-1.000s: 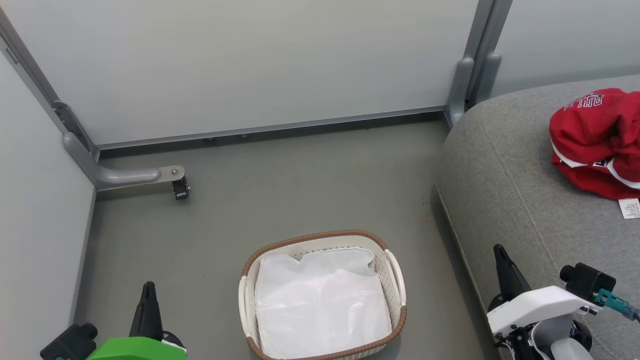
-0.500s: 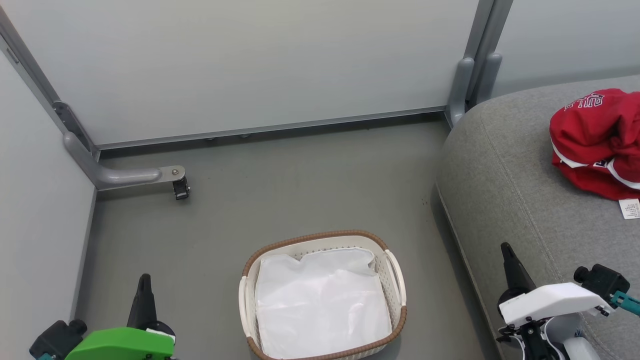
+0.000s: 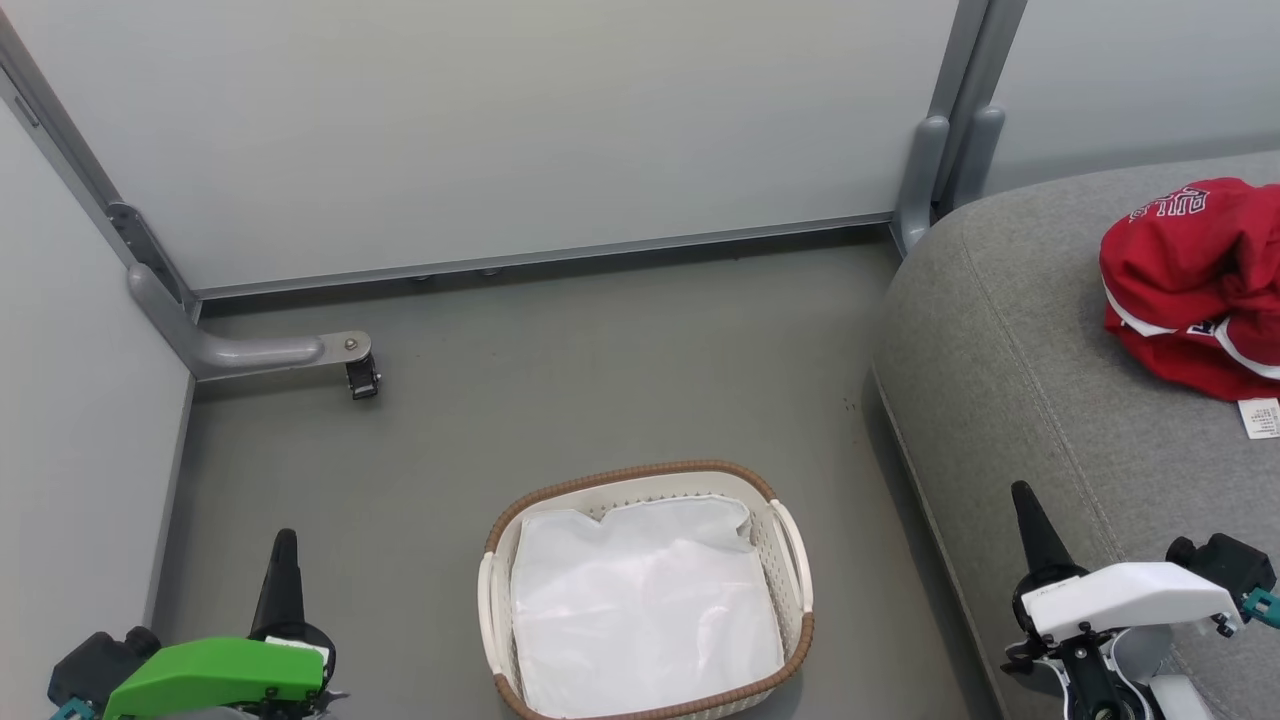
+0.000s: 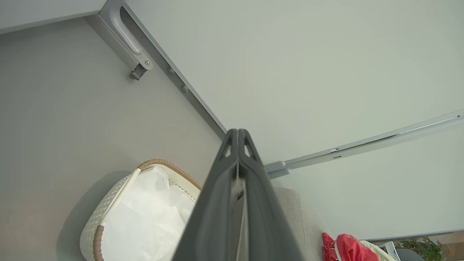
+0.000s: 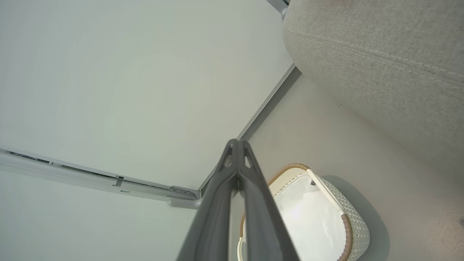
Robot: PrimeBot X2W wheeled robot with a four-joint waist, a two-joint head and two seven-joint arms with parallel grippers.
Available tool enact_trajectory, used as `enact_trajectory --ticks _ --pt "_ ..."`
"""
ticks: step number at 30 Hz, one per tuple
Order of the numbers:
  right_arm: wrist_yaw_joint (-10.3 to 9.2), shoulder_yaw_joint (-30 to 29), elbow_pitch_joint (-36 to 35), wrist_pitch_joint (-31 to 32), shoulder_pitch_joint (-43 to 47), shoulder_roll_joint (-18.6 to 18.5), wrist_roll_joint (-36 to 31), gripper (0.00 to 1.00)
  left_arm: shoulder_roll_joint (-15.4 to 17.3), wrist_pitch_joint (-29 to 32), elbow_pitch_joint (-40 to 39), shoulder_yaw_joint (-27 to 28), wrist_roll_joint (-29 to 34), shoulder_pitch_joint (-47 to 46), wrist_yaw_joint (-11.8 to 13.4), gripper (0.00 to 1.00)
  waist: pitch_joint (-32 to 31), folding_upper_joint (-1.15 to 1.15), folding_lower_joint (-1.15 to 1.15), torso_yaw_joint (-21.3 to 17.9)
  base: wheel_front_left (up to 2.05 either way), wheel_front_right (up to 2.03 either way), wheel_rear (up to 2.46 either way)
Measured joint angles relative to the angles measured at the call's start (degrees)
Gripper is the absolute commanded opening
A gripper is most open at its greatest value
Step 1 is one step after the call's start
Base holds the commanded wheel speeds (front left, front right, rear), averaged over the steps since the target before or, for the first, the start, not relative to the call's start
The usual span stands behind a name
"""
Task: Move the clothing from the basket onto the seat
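Both claws are pressed shut, fingers flat together, gripping nothing. In the head view the left claw [image 3: 285,548] rises from the lower left on its green-capped wrist, fingers pointing up over the grey floor [image 3: 560,370]. The right claw [image 3: 1024,502] rises from the lower right on a white wrist, leaning slightly left, above the front edge of the seat [image 3: 1010,380]. The basket [image 3: 640,473] stands on the floor between the two, apart from each, with a white liner sheet [image 3: 640,600] in it. The red clothing [image 3: 1175,290] lies bunched on the seat, well beyond the right claw and far from the left claw.
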Motion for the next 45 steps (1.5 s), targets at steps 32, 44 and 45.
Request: enact_trajectory --ticks 32,44,45 --pt "-0.03 -2.7 -1.5 4.6 -0.3 -0.1 17.5 0.0 0.0 4.6 0.2 2.1 -15.9 -2.8 -1.0 0.0 -0.1 0.0 0.0 0.1 0.0 0.0 0.0" --pt "-0.03 -3.5 -1.9 6.0 -0.5 -0.1 22.7 0.0 0.0 6.0 0.2 2.6 -20.9 -3.7 -1.4 0.0 -0.1 0.0 0.0 0.2 0.0 0.0 0.0" --pt "-0.03 -3.6 -1.9 6.1 -0.5 -0.1 23.2 0.0 0.0 6.2 0.2 2.7 -21.2 -3.8 -1.4 0.0 -0.1 0.0 0.0 0.2 0.0 0.0 0.0"
